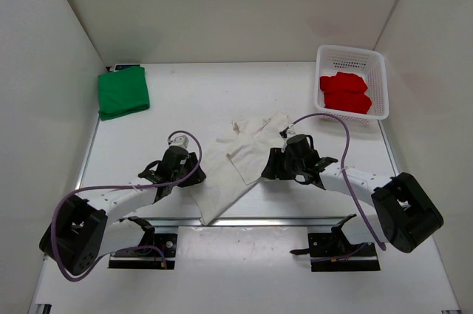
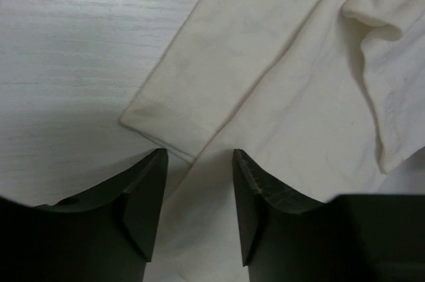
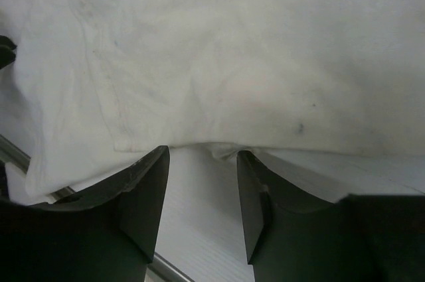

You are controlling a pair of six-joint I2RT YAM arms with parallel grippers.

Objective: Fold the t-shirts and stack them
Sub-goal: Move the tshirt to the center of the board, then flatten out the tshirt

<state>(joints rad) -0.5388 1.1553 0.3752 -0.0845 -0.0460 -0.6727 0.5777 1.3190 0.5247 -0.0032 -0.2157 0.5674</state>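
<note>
Table [image 1: 185, 85], pale wood-grained, carries the off-white t-shirt [image 1: 225, 173] within white walls [image 1: 222, 4].

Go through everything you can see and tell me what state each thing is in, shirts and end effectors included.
green t-shirt: folded, far left corner.
off-white t-shirt: loosely spread, rumpled, mid-table.
red t-shirt: bundled up inside the basket.
basket: upright, far right corner.
left end effector: open, at the off-white hem.
right end effector: open, at the off-white edge.
</note>
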